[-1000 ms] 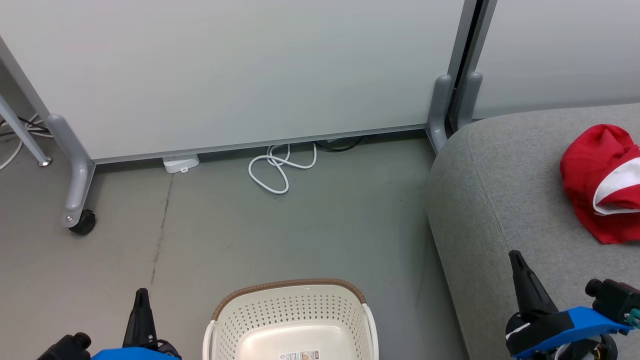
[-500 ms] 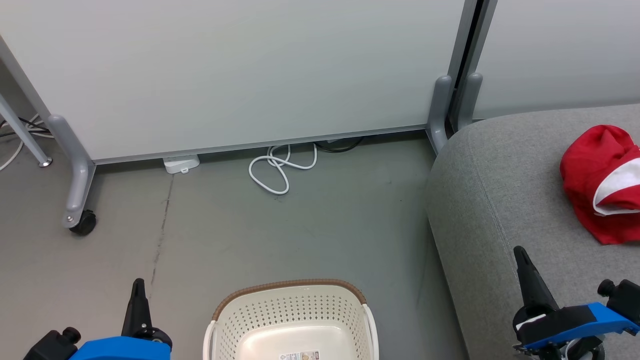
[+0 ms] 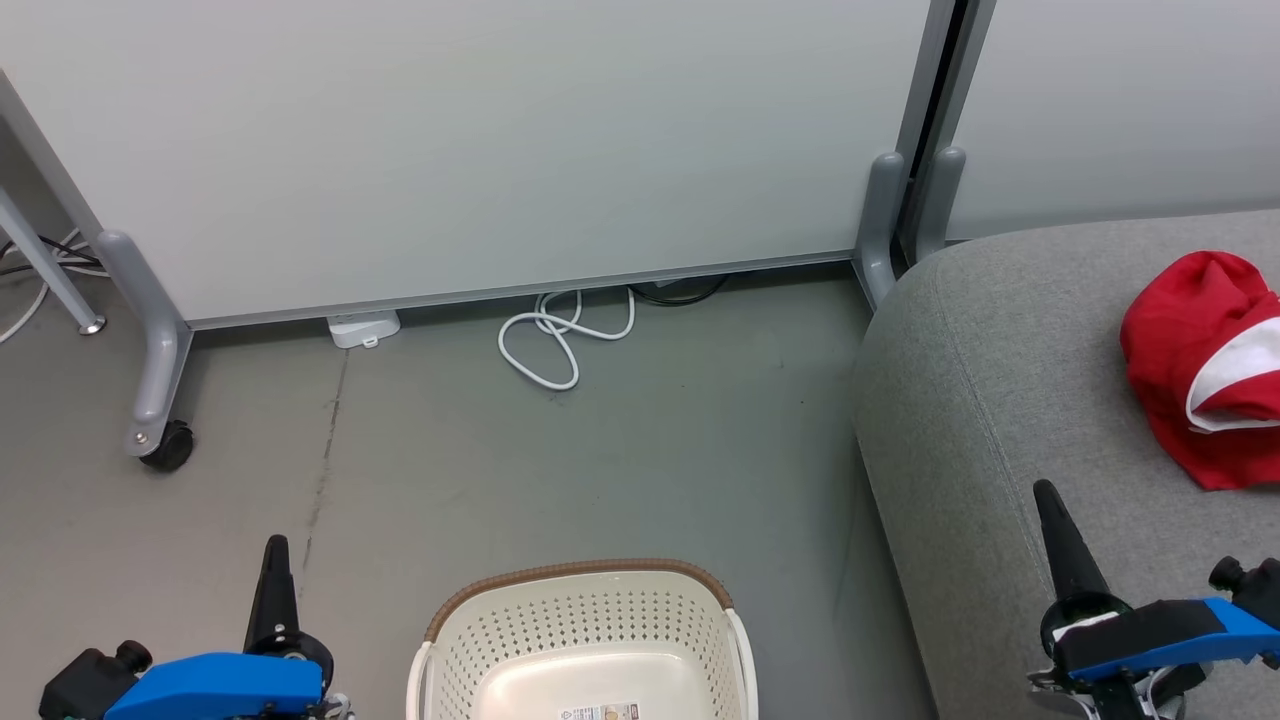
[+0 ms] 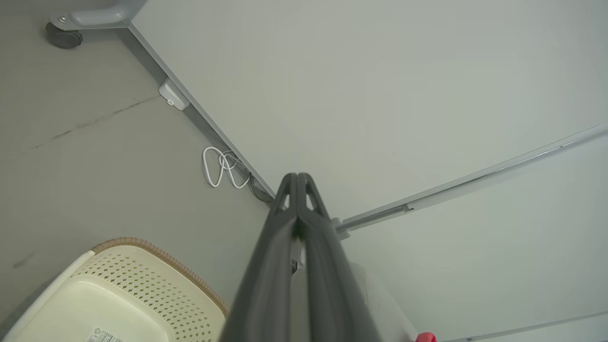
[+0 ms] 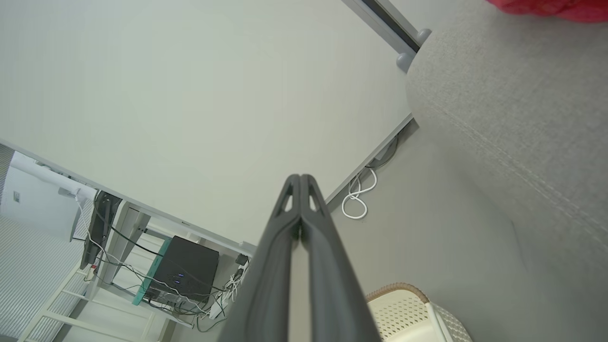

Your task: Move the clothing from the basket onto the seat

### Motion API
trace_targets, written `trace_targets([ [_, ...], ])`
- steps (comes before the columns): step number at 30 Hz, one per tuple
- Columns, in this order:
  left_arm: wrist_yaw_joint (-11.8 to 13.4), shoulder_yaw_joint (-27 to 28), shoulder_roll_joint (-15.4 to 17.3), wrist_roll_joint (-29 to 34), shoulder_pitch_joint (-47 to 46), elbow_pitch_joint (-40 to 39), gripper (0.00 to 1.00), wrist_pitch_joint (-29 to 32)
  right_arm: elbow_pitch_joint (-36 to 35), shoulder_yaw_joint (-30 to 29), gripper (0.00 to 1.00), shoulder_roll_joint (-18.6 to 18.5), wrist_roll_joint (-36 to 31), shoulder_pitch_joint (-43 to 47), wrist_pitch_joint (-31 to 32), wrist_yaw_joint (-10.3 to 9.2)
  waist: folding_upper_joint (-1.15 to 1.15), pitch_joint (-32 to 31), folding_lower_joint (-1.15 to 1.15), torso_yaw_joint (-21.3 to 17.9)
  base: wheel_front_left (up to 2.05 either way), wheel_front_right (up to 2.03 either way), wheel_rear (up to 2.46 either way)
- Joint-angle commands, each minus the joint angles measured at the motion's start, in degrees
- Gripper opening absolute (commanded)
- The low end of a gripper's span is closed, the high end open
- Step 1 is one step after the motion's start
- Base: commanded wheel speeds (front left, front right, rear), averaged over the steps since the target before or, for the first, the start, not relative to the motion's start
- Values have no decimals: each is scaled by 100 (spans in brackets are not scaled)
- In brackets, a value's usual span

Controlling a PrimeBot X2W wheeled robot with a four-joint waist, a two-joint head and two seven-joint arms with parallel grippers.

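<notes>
The red clothing (image 3: 1205, 365) with white trim lies bunched on the grey seat (image 3: 1000, 400) at the right edge of the head view; a strip of the clothing (image 5: 546, 7) shows at the top of the right wrist view. The cream basket (image 3: 580, 640) with its brown rim stands on the floor at bottom centre, and the part of its inside that shows holds nothing but a label. My left gripper (image 3: 275, 550) is shut, left of the basket, fingers pressed together (image 4: 298, 179). My right gripper (image 3: 1046, 495) is shut above the seat's front, holding nothing (image 5: 300, 179).
A white partition on grey wheeled feet (image 3: 150, 400) stands behind the floor. A coiled white cable (image 3: 555, 335) and a small white box (image 3: 362, 327) lie at its base. The seat's rounded corner (image 3: 900, 300) sits close to a partition post.
Both grippers rose slightly in the head view and their blue wrists turned; the right one drifted a little right. Clothing, basket and seat stayed put.
</notes>
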Motion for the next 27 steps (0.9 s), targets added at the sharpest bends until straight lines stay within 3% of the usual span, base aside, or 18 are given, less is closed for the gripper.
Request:
trace_targets([
  [1, -37, 36, 16, -154, -156, -81, 0, 47, -23, -22, 0, -23, 195, -128, 22, 2, 0, -1, 0, 1, 0, 0, 0],
  [27, -55, 102, 13, -1451, -347, -166, 0, 416, 71, -85, 0, -27, 1705, -226, 212, 2, 0, -18, -1, 8, 0, 0, 0],
])
